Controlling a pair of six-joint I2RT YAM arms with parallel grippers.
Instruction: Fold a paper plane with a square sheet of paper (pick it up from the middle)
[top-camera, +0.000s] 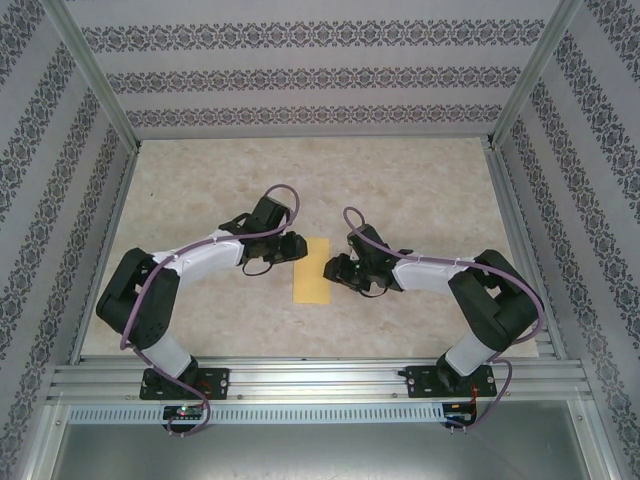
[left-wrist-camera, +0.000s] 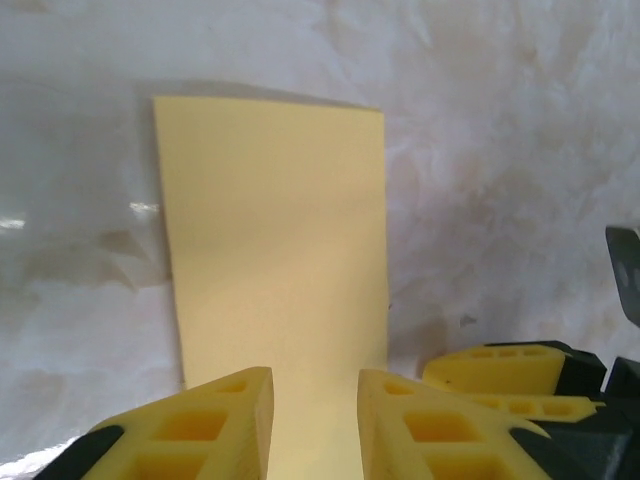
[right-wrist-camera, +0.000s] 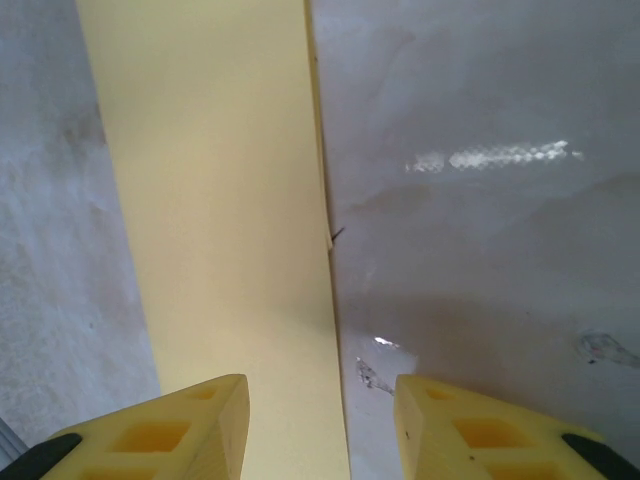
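Top: I see the sheet of paper (top-camera: 312, 270) flat on the tabletop (top-camera: 420, 190), a strip with its long axis running away from the bases, between left claw (top-camera: 296, 247) and right claw (top-camera: 333, 270). Left wrist: left claw (left-wrist-camera: 315, 425) parted, strip straight ahead. Right wrist: right claw (right-wrist-camera: 320, 430) spread, straddling the strip's edge.

Plain pale yellow, the square sheet of paper (top-camera: 311, 271) lies on a counter (top-camera: 420, 180) marbled in cream and beige. Left and right of the sheet, the left arm (top-camera: 200, 255) and right arm (top-camera: 440, 270) show white shells, black joints and purple cables (top-camera: 285, 195). The left end effector (left-wrist-camera: 315, 405) and right end effector (right-wrist-camera: 320, 420) carry fingers (left-wrist-camera: 215, 425) of a deeper, brighter yellow than the sheet, on black mounts. Beyond the sheet, white walls (top-camera: 320, 75) bear horizontal bands of dark grey floral ornament, and silver metal rails (top-camera: 320, 380) run on its near side.
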